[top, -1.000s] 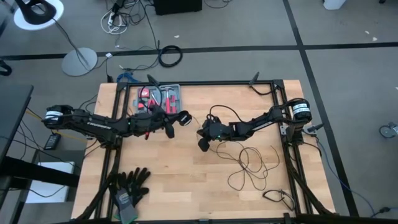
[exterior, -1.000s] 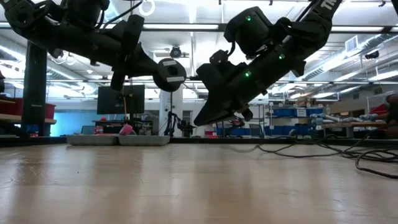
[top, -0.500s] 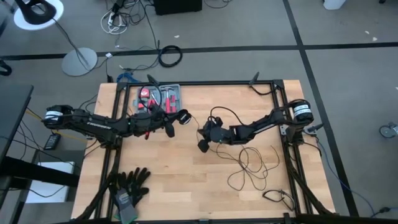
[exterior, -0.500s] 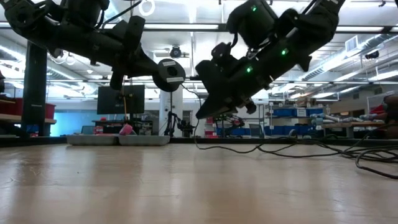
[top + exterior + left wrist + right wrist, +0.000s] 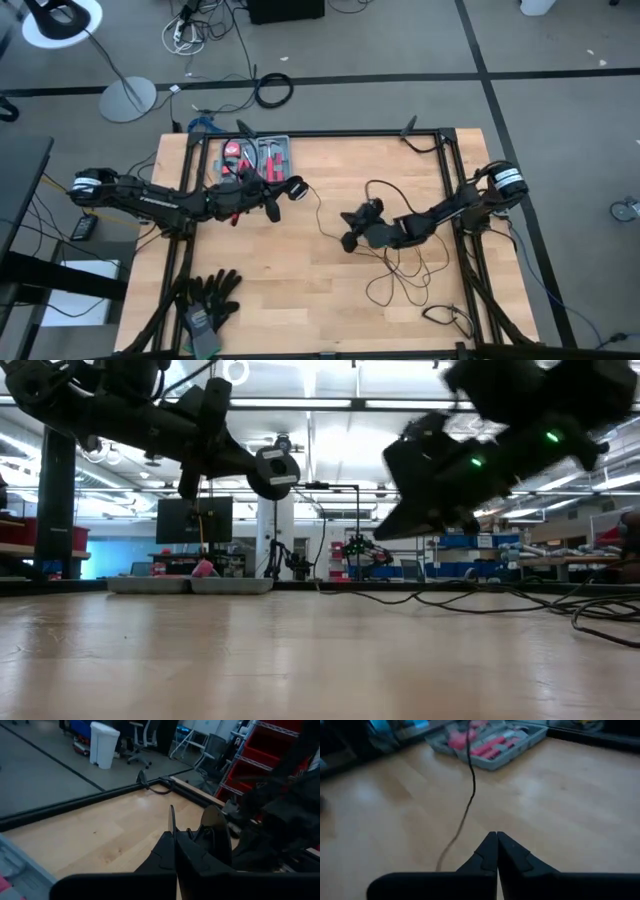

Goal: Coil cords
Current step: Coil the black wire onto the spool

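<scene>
Wooden slats make up the surface [image 5: 300, 300], with a grey tool tray [image 5: 257, 155] at its 11 o'clock edge. At centre the left gripper [image 5: 283, 192] holds the end of a thin cord between shut fingers, raised above the wood. The cords [image 5: 405, 262] run from it in loose loops toward 4 o'clock. Among them hovers the right gripper [image 5: 349, 241], fingers pressed together.

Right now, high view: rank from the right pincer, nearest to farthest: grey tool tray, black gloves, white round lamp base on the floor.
From the right pincer, shut above mid-table:
1. Grey tool tray with red-handled tools, at the table's far edge, left of centre.
2. Black gloves, at the table's near-left corner.
3. White round lamp base, on the floor beyond the table's far-left corner.
</scene>
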